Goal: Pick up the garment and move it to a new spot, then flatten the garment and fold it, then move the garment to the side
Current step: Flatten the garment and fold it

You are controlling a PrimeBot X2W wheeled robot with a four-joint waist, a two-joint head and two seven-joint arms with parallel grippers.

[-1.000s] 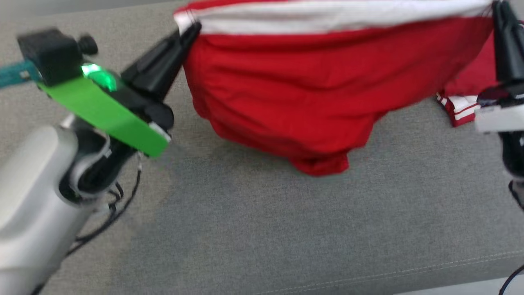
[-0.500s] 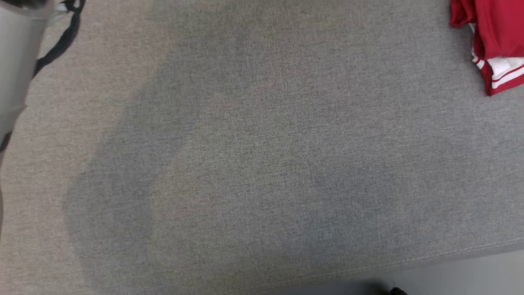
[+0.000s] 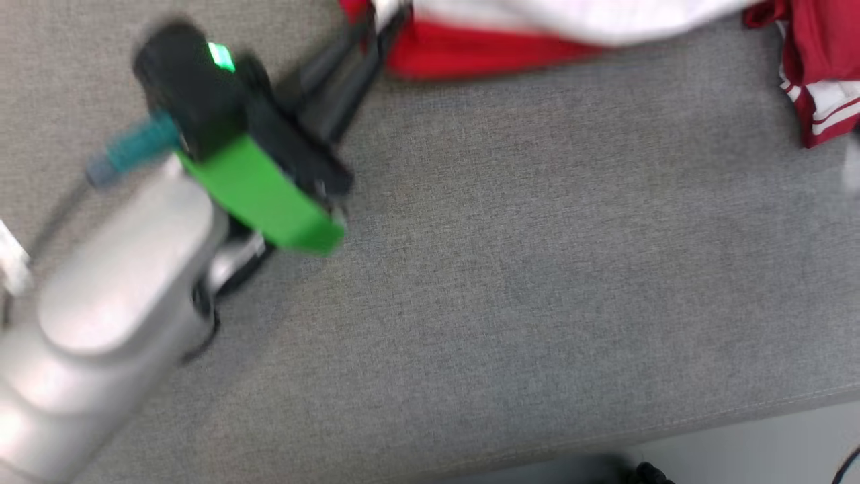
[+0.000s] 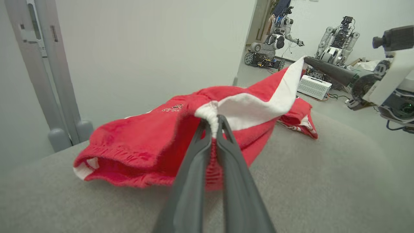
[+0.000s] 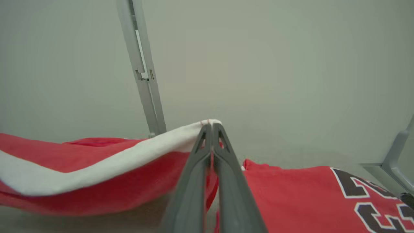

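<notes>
**Jaws clamped on both ends of the red garment [image 4: 139,145]**

I am seeing the jaws of my left gripper [image 4: 212,121] pressing together on a bunched red-and-white corner of the garment, with cloth showing between the two fingers. From there the garment is stretching rightward, its white band running along the raised top edge and its red body sagging down to the grey cushion [image 3: 537,269]. At the far end my right gripper [image 5: 210,126] is pinching the corner of the white band, jaws closed tight on it. Just right of that, a second red jersey [image 5: 291,191] with black numerals is lying on the cushion.
</notes>
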